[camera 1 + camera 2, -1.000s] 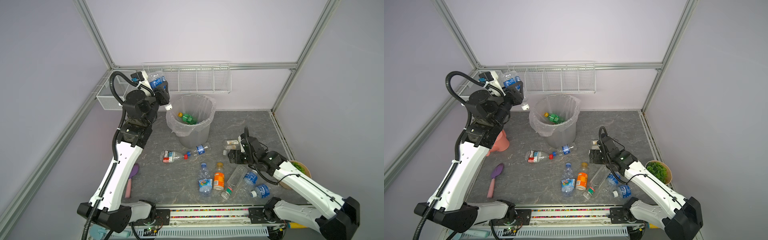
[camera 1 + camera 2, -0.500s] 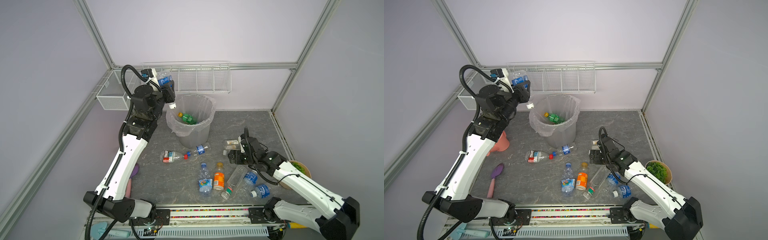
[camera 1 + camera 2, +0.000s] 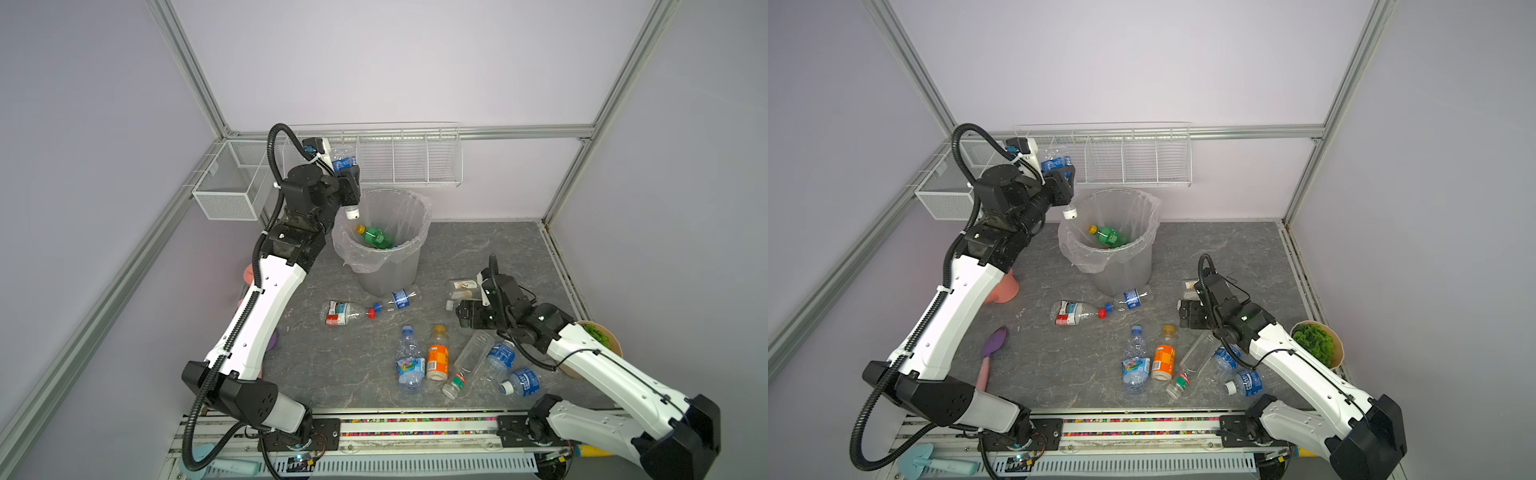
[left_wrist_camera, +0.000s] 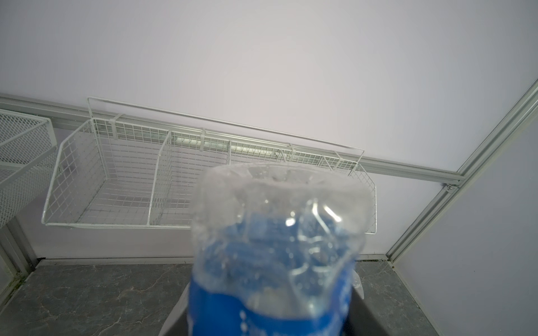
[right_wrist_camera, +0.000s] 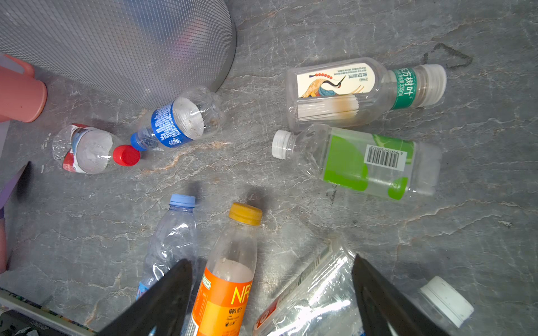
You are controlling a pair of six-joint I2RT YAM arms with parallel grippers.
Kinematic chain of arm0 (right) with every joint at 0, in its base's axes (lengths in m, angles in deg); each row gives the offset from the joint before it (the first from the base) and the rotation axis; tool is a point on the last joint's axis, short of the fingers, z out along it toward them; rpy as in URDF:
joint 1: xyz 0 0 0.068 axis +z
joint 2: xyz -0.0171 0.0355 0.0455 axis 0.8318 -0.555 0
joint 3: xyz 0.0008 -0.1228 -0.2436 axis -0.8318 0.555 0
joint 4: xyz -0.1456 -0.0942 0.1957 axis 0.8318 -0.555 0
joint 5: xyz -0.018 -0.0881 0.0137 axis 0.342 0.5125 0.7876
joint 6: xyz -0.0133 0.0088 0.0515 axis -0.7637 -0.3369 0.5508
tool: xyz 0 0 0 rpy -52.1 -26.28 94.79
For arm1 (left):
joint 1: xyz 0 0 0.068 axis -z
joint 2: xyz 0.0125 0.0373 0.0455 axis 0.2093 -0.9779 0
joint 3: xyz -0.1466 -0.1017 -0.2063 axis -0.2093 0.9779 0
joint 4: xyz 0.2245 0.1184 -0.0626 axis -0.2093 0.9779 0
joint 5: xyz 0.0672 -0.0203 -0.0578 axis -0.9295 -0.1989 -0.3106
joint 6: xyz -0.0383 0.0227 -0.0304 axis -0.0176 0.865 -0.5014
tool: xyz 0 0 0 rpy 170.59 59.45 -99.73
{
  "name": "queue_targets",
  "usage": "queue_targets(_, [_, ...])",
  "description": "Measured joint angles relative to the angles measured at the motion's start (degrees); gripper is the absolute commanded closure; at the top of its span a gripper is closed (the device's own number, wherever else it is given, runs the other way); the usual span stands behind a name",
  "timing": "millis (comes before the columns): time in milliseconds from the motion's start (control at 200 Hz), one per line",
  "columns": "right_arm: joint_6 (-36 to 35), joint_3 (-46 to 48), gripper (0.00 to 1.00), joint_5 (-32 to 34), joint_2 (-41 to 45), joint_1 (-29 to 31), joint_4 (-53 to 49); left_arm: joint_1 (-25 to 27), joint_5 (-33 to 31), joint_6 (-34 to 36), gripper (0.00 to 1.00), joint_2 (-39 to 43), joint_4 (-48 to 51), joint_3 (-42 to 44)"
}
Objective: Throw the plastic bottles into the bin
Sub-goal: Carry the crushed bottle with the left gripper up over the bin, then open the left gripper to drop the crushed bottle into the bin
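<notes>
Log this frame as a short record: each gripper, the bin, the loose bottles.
left gripper: shut on blue-label bottle, cap down, over the bin rim
right gripper: open, empty, above the table
bin contents: green bottle visible
loose bottles: about nine, lying on the table

Blue-labelled bottle (image 4: 276,261), blurred and cut off at the left wrist view's edge (cap end out of frame)
</notes>
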Motion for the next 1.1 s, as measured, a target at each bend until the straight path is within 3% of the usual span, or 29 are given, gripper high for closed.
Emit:
queue_targets(700, [0.0,0.0,0.12,0.0,0.0,0.0,0.0,4.5,-0.3,4.7,1.00,-11.8,7.0,-8.3])
queue_targets(750, [0.0,0.0,0.11,0.0,0.0,0.0,0.0,4.7,-0.3,5.0,0.82,-13.5,8.5,-9.7])
queue_targets(835, [0.0,0.0,0.12,0.0,0.1,0.0,0.0,4.7,-0.2,5.5,0.18,-16.7,12.3,-12.7])
queue_targets(885, [0.0,0.0,0.12,0.0,0.3,0.0,-0.1,4.7,-0.2,5.7,0.00,-19.0,15.3,-15.3])
queue_targets(1105, [0.0,0.0,0.12,0.2,2.2,0.0,-0.5,4.8,-0.4,5.7,0.01,-22.3,22.0,-21.0])
